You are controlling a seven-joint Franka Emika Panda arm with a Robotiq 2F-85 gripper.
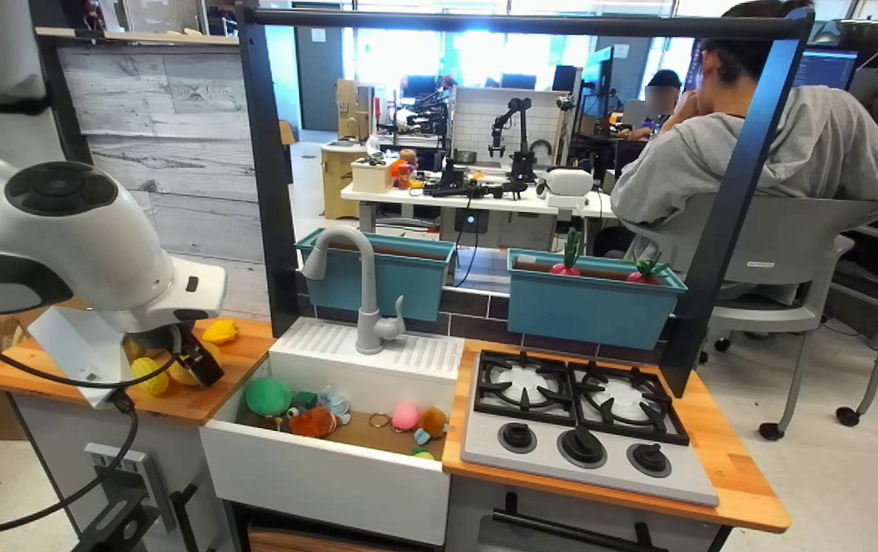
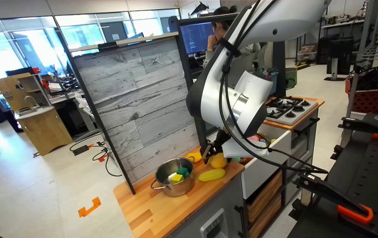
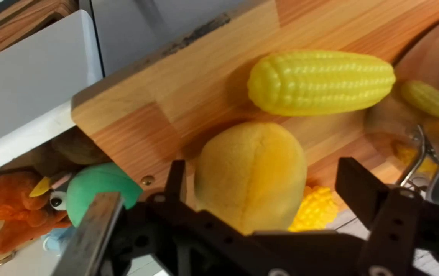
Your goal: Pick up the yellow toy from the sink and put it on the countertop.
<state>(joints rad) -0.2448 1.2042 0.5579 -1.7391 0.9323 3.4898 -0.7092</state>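
Observation:
The roundish yellow toy [image 3: 248,176] lies on the wooden countertop [image 3: 211,92], close to the sink-side edge. It also shows in both exterior views [image 1: 182,376] [image 2: 219,161], partly behind the gripper in one of them. My gripper [image 3: 261,168] is open, with a finger on each side of the toy. A gap shows between the toy and the right-hand finger in the wrist view, so the toy is not clamped. The gripper also shows low over the countertop in both exterior views [image 1: 205,364] [image 2: 206,154]. The white sink [image 1: 323,483] is beside this countertop.
A yellow corn toy [image 3: 321,82] and a bumpy yellow toy [image 3: 315,209] lie near the roundish toy. A metal pot [image 2: 175,190] with blocks stands on the countertop. The sink holds a green toy [image 1: 268,397], a pink toy [image 1: 406,415] and others under a grey faucet [image 1: 368,307].

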